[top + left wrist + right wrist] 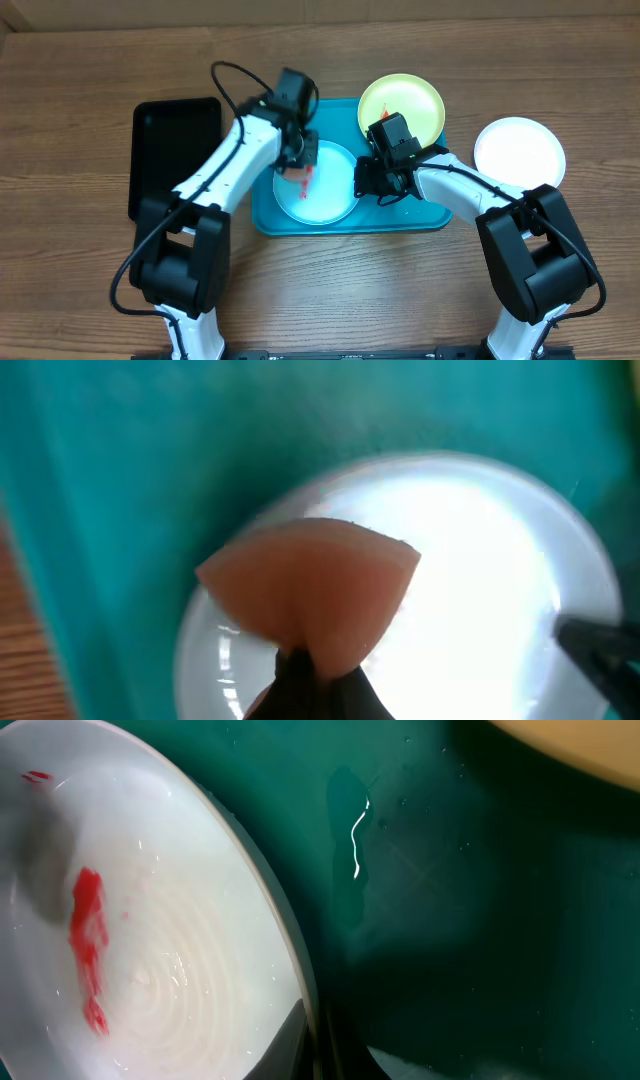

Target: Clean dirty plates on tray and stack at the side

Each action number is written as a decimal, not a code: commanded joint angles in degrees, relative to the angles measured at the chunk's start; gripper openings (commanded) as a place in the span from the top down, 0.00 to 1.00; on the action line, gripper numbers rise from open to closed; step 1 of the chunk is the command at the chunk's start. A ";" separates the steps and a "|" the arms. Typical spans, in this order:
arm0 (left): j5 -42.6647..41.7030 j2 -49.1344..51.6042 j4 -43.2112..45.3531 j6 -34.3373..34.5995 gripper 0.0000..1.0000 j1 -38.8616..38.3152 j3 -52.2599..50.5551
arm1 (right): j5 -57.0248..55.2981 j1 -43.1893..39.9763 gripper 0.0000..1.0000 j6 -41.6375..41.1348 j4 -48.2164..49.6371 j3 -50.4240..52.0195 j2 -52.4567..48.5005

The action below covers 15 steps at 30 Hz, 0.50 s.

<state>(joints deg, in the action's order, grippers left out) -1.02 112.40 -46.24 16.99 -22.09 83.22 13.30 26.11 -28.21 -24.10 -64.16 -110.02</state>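
We count the white plate (519, 152) done at far right; left gripper (298, 160) clamping a pink sponge (310, 600), right gripper (368, 180) pinching its rim, we're on the smeared blue plate (330, 195) on the left side of the tray (265, 218), yellow plate (412, 112) next.

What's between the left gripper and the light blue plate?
A pinkish sponge, pinched by the left gripper, over the light blue plate; seen in left wrist view.
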 commanded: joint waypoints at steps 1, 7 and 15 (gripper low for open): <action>0.00 -0.20 1.99 -0.26 0.96 -2.14 -3.39 | -0.57 -0.35 0.95 0.57 0.00 0.31 -1.01; 0.85 1.88 4.42 -0.24 0.96 -2.82 -4.96 | -0.35 -0.35 0.95 0.55 -0.13 0.31 -1.01; 1.31 8.04 3.45 -0.22 0.96 -2.89 -4.68 | -0.35 -0.35 0.96 0.57 -0.74 0.31 -1.01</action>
<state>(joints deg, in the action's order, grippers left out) -0.49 115.79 -41.93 16.99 -25.04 79.42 13.32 26.06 -28.18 -24.18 -64.16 -110.10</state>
